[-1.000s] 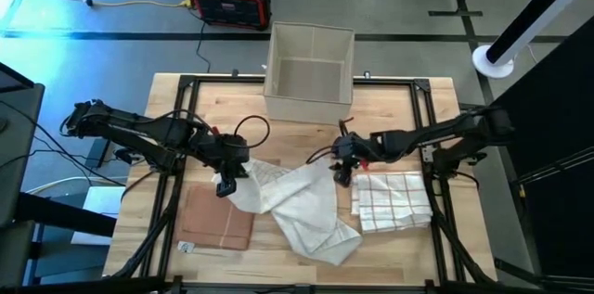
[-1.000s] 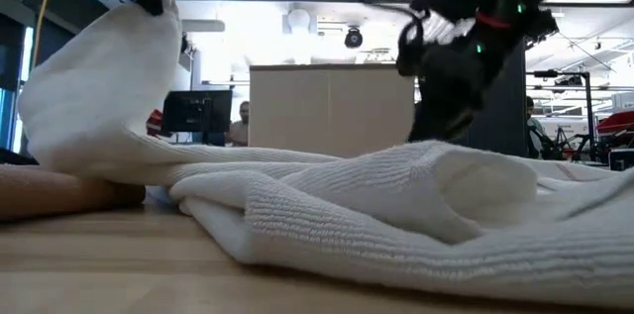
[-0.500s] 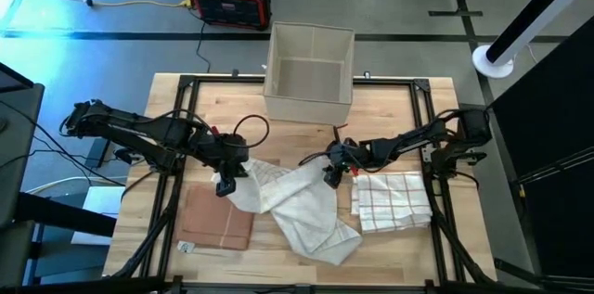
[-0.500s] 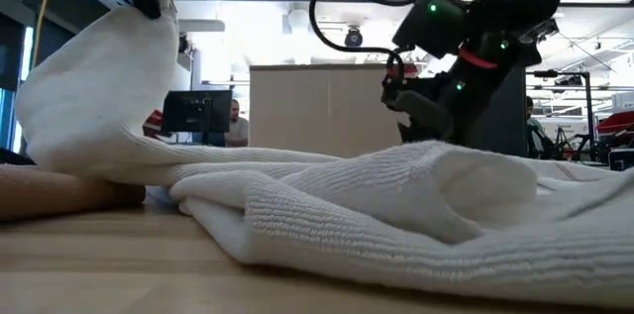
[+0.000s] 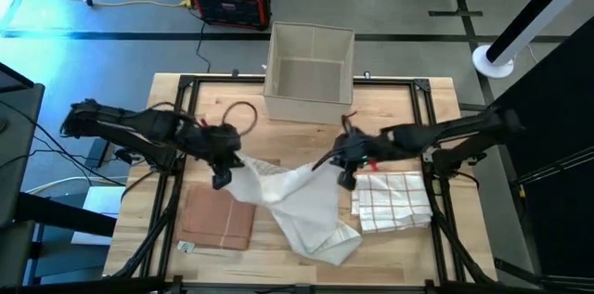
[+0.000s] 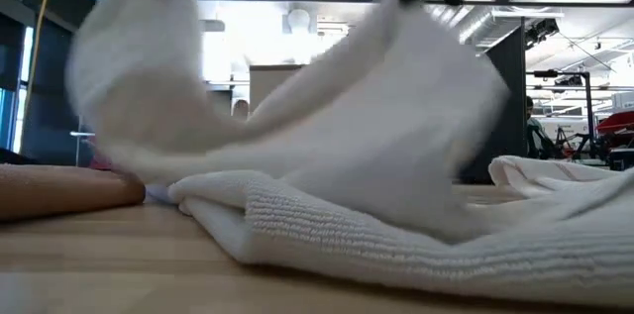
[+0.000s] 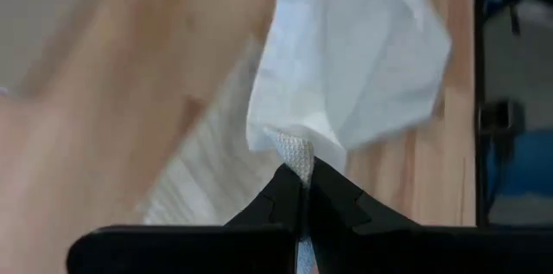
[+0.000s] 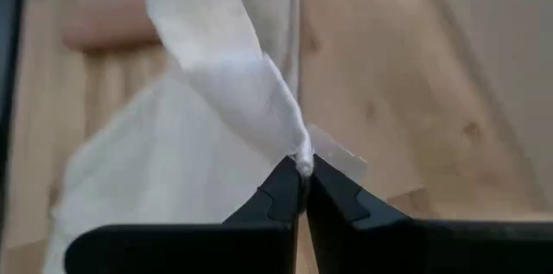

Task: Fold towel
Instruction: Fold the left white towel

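Note:
A white towel (image 5: pixel 302 209) lies crumpled at the table's middle, with its two far ends lifted and its near part (image 6: pixel 327 240) resting on the wood. My left gripper (image 5: pixel 221 180) is shut on the towel's left end. My right gripper (image 5: pixel 345 180) is shut on its right end. In the low view the raised cloth (image 6: pixel 297 126) sags between the two grippers, which reach in at the top of the picture. My left gripper pinches a bunched corner of the towel (image 7: pixel 296 155) between its two fingertips (image 7: pixel 281 194), coming slanting down from the table's left. That corner is lifted and the cloth hangs slack below it. My right gripper pinches a gathered edge of the towel (image 8: pixel 298 157) between its fingertips (image 8: pixel 283 189), coming slanting down from the right. This end is raised clear of the table and the cloth falls away slack toward the heap.
A folded brown towel (image 5: pixel 218 220) lies at the near left. A folded checked towel (image 5: pixel 390 199) lies at the near right, just beside my right gripper. An open beige box (image 5: pixel 309 71) stands at the table's far edge.
My right gripper has dipped to the towel's right end, taken hold of it and risen, drawing that end up off the table. My left gripper has lifted its corner higher. The towel's near part has stayed on the table.

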Available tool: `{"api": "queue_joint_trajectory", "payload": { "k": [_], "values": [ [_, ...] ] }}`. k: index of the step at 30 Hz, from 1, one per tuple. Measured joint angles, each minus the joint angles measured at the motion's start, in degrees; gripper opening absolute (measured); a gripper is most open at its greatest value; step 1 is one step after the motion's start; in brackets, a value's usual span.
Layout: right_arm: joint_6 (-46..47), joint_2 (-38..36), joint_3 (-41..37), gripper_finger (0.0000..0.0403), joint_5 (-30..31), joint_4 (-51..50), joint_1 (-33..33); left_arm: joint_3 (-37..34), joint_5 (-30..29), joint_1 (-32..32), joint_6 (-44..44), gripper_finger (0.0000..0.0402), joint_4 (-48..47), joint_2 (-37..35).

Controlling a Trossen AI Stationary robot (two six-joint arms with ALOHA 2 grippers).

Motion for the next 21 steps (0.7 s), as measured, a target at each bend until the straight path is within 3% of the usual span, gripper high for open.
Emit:
{"api": "queue_joint_trajectory", "payload": {
  "k": [7,9,12,16,21],
  "values": [
    [-9.25,-4.79,16.19,0.0001,19.25,-6.19,0.73,11.95,-21.53,1.3,8.32,0.0002,-0.86,-4.93],
    [-11.59,-5.24,20.88,0.0,22.35,-6.13,0.73,14.34,-26.39,1.85,11.07,0.0002,-1.05,-5.89],
    [-14.23,-5.43,27.62,0.0,23.2,-6.14,0.82,17.52,-30.18,2.33,14.78,0.0002,-0.87,-6.72],
    [-14.37,-5.41,34.93,0.0,22.28,-6.23,2.91,21.01,-31.09,2.29,16.82,0.0002,-0.65,-6.88],
    [-13.8,-5.38,41.2,0.0,15.53,-5.02,6.96,24.12,-28.2,1.49,18.58,0.0002,3.41,-6.72]
  ]
}}
